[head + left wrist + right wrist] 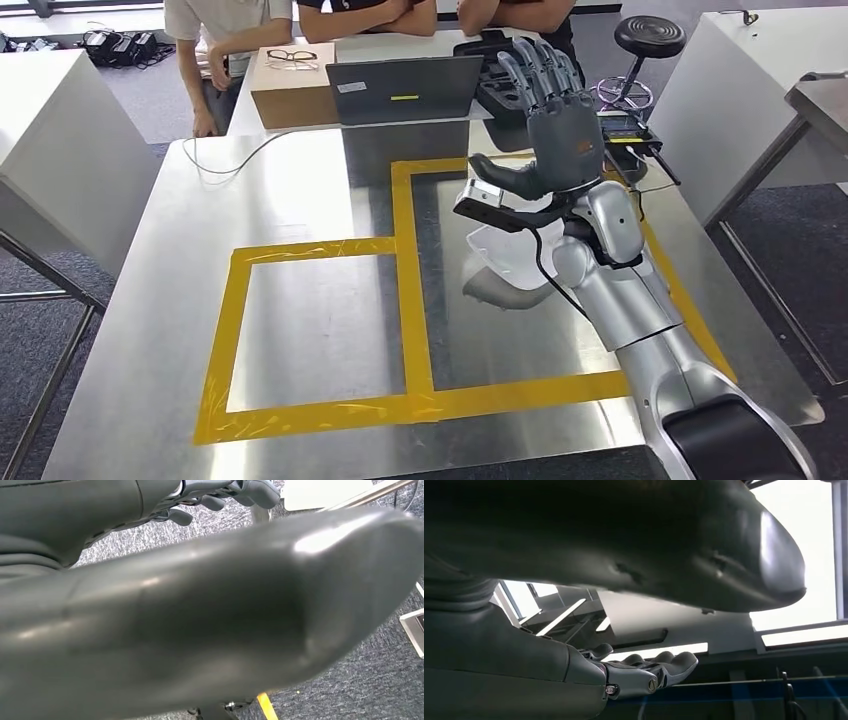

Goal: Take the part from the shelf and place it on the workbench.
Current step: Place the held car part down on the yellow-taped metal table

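A: Looking for the white part point(500, 255). Lying where?

B: Resting on the steel workbench point(300, 190), inside the right-hand yellow tape frame point(402, 250), half hidden under the right forearm.

A: Being held?

B: No. Seeing the right hand point(560, 120) hovering above it, fingers spread, gripping nothing. Seeing the left hand point(150, 630) hanging low; not managing to tell its fingers' state.

A: Handling how?

B: Probably feeling light, thin, stiff and slick. Likely needing a hold across the broad curved body, not the rim.

Grey carpet floor point(790, 215) around a shiny steel worktop point(300, 185) taped in yellow point(400, 250) — white cabinets point(50, 140) either side, a black stool point(648, 38) behind.
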You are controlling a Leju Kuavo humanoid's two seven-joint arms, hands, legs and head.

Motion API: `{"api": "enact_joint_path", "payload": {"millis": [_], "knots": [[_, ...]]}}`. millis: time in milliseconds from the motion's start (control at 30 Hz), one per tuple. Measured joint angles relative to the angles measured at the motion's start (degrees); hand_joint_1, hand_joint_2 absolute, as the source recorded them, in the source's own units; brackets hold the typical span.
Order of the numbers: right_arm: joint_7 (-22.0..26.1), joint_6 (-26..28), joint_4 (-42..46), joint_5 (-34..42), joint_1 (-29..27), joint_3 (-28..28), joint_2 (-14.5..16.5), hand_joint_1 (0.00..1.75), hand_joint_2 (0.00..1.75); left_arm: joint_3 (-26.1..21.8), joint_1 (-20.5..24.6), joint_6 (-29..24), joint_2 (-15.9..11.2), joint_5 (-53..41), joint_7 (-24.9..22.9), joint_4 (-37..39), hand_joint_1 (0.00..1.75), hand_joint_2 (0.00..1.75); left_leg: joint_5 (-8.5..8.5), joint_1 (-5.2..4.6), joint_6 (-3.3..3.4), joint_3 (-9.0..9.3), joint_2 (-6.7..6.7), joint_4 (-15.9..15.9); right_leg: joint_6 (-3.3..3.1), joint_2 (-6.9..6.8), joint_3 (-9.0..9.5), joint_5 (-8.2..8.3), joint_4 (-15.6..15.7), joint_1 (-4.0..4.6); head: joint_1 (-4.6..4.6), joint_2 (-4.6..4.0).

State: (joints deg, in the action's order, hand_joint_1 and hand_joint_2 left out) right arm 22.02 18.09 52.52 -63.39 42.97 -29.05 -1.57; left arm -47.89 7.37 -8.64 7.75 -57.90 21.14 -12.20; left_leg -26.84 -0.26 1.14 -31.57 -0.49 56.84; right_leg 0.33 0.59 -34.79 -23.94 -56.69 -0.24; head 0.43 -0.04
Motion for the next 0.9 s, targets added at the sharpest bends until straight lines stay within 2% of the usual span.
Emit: {"api": "enact_joint_path", "payload": {"millis": [67,100,167,200,233,267,333,367,400,500,567,600,667,700,733,767,833,900], "knots": [[-0.01,-0.32,1.54,-0.01,0.15,-0.11,-0.34,0.00,0.00,-0.17,0.01,-0.16,0.13,-0.04,0.01,0.00,0.00,0.00,0.48,0.40,0.45,0.31,0.21,-0.65,0.39,-0.03,-0.94,-1.50,-2.13,0.07,0.09,0.00],[-0.04,-0.42,2.10,-0.01,0.17,-0.19,-0.53,0.00,0.00,-0.25,0.01,-0.25,0.18,-0.09,0.01,0.00,0.00,0.00,0.64,0.57,0.60,0.40,0.33,-0.85,0.60,-0.08,-2.25,-3.13,-5.03,0.01,0.14,0.00],[-0.16,-0.57,2.68,-0.01,-0.05,-0.34,-0.89,0.00,0.00,-0.32,0.00,-0.39,0.16,-0.17,-0.01,0.00,0.00,0.00,0.68,0.59,0.72,0.28,0.41,-0.78,1.04,-0.16,-6.02,-6.76,-13.25,-0.22,0.21,0.00],[-0.27,-0.62,2.82,-0.04,-0.29,-0.40,-1.09,0.00,0.00,-0.33,-0.02,-0.43,0.17,-0.22,-0.04,0.00,0.00,0.00,0.65,0.61,0.68,0.20,0.41,-0.67,1.22,-0.18,-7.47,-7.67,-16.29,-0.41,0.22,0.00],[-0.39,-0.64,2.96,-0.09,-0.51,-0.45,-1.24,0.00,0.00,-0.33,-0.04,-0.46,0.20,-0.25,-0.07,0.01,0.00,0.00,0.59,0.66,0.58,0.13,0.41,-0.48,1.38,-0.21,-7.93,-7.50,-17.25,-0.58,0.22,0.00],[-0.50,-0.64,3.12,-0.16,-0.62,-0.49,-1.33,0.00,0.00,-0.34,-0.04,-0.48,0.24,-0.28,-0.10,0.01,0.00,0.00,0.46,0.75,0.42,0.07,0.40,-0.21,1.50,-0.26,-7.13,-6.26,-15.70,-0.75,0.23,0.00],[-0.73,-0.64,3.56,-0.32,-0.63,-0.53,-1.40,0.00,0.00,-0.34,-0.02,-0.55,0.28,-0.33,-0.14,-0.01,0.00,0.00,-0.04,0.96,-0.24,-0.12,0.36,0.58,1.71,-0.35,-3.10,-2.97,-8.02,-1.02,0.23,0.00],[-0.78,-0.65,3.77,-0.41,-0.60,-0.57,-1.42,0.00,0.00,-0.35,0.03,-0.61,0.25,-0.34,-0.15,-0.03,0.00,0.00,-0.33,0.96,-0.67,-0.30,0.31,1.06,1.55,-0.30,-1.35,-1.99,-4.69,-1.02,0.23,0.00],[-0.82,-0.66,3.94,-0.46,-0.62,-0.61,-1.43,0.00,0.00,-0.36,0.07,-0.67,0.22,-0.36,-0.15,-0.05,0.00,0.00,-0.54,0.92,-1.09,-0.48,0.27,1.39,1.28,-0.23,-0.30,-1.65,-2.68,-0.96,0.22,0.00],[-0.85,-0.68,4.26,-0.52,-0.74,-0.68,-1.53,0.00,0.00,-0.37,0.08,-0.78,0.18,-0.37,-0.15,-0.06,0.00,0.00,-0.57,0.91,-2.19,-0.78,0.22,1.47,-0.08,-0.05,-0.29,-1.63,-2.20,-0.75,0.18,0.00],[-0.84,-0.67,4.48,-0.55,-0.68,-0.69,-1.55,0.00,0.00,-0.37,0.08,-0.79,0.17,-0.37,-0.16,-0.05,0.00,0.00,-1.88,1.02,-2.83,-1.64,0.27,3.11,-0.90,-0.12,-0.40,-1.34,-2.03,-0.90,0.09,0.00],[-0.84,-0.68,4.57,-0.57,-0.68,-0.69,-1.54,0.00,0.00,-0.37,0.10,-0.79,0.17,-0.37,-0.16,-0.05,0.00,0.00,-3.42,1.06,-3.05,-2.76,0.29,5.57,-1.20,-0.17,-0.46,-1.21,-1.94,-0.97,0.02,0.00],[-0.84,-0.69,4.63,-0.61,-0.79,-0.70,-1.54,0.00,0.00,-0.37,0.08,-0.80,0.19,-0.44,-0.16,-0.02,0.00,0.00,-7.24,1.08,-3.31,-6.13,0.31,13.15,-1.54,-0.23,-0.70,-1.08,-1.94,-0.87,-0.10,0.00],[-0.84,-0.71,4.63,-0.63,-0.90,-0.72,-1.54,0.00,0.00,-0.37,0.05,-0.80,0.19,-0.48,-0.20,-0.01,0.00,0.00,-8.39,1.08,-3.33,-7.56,0.31,16.39,-1.61,-0.24,-0.82,-1.02,-1.94,-0.78,-0.10,0.00],[-0.84,-0.72,4.63,-0.66,-0.98,-0.74,-1.55,0.00,0.00,-0.37,0.03,-0.80,0.18,-0.54,-0.26,0.00,0.00,0.00,-8.51,1.07,-3.26,-8.15,0.31,17.88,-1.66,-0.24,-0.90,-0.95,-1.95,-0.71,-0.11,0.00],[-0.84,-0.71,4.63,-0.68,-1.03,-0.76,-1.55,0.00,0.00,-0.37,0.02,-0.80,0.17,-0.60,-0.34,0.00,0.00,0.00,-7.53,1.06,-3.10,-7.60,0.31,17.05,-1.65,-0.23,-0.94,-0.89,-1.98,-0.66,-0.11,0.00],[-0.84,-0.67,4.67,-0.70,-1.00,-0.78,-1.56,0.00,0.00,-0.37,0.07,-0.80,0.14,-0.69,-0.46,-0.01,0.00,0.00,-3.82,0.99,-2.58,-3.76,0.31,9.71,-1.51,-0.21,-0.95,-0.77,-2.07,-0.63,-0.12,0.00],[-0.84,-0.60,4.75,-0.70,-0.93,-0.77,-1.58,0.00,0.00,-0.37,0.20,-0.80,0.11,-0.74,-0.49,-0.01,0.00,0.00,-1.74,0.74,-2.15,-0.50,0.29,3.21,-1.06,-0.19,-1.13,-0.54,-2.20,-0.50,-0.10,0.00]]}}
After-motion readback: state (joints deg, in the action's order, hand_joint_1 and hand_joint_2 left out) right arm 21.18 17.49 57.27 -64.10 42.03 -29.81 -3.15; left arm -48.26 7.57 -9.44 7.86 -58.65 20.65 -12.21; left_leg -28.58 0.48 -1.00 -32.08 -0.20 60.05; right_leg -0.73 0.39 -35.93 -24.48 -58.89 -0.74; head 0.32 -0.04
